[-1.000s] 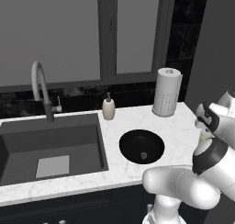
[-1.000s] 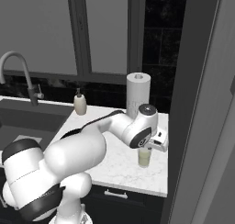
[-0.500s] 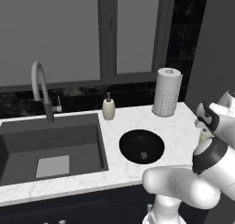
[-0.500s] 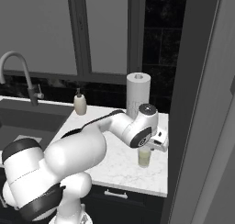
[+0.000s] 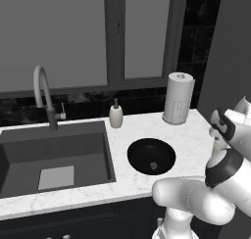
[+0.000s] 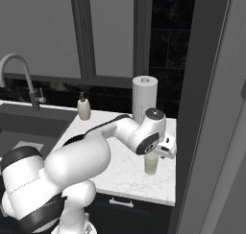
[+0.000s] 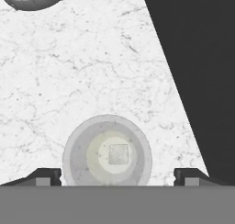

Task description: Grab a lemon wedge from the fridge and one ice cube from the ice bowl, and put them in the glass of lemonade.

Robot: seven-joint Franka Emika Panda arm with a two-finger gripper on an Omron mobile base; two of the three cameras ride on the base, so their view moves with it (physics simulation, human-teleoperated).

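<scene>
Item: small clear tumbler of pale yellow-green lemonade (image 7: 107, 155), standing on white marble surface (image 7: 82, 71), pale cube inside. Pincer (image 7: 114, 175) released, directly above. Risk: lowering fingers could topple tumbler.

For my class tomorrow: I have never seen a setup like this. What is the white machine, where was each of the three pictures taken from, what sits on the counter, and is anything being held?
This is a computer-rendered kitchen. The white machine is a robot arm; its tool hangs over a glass of lemonade near the counter's right end. Two pictures come from cameras behind the arm, to its left and right. The third looks straight down from the hand: its two fingertips stand wide apart either side of the glass, holding nothing, and a pale ice cube lies in the drink. The counter also carries a black ice bowl with one cube inside, a paper-towel roll, a soap dispenser and a sink with a tap.
</scene>
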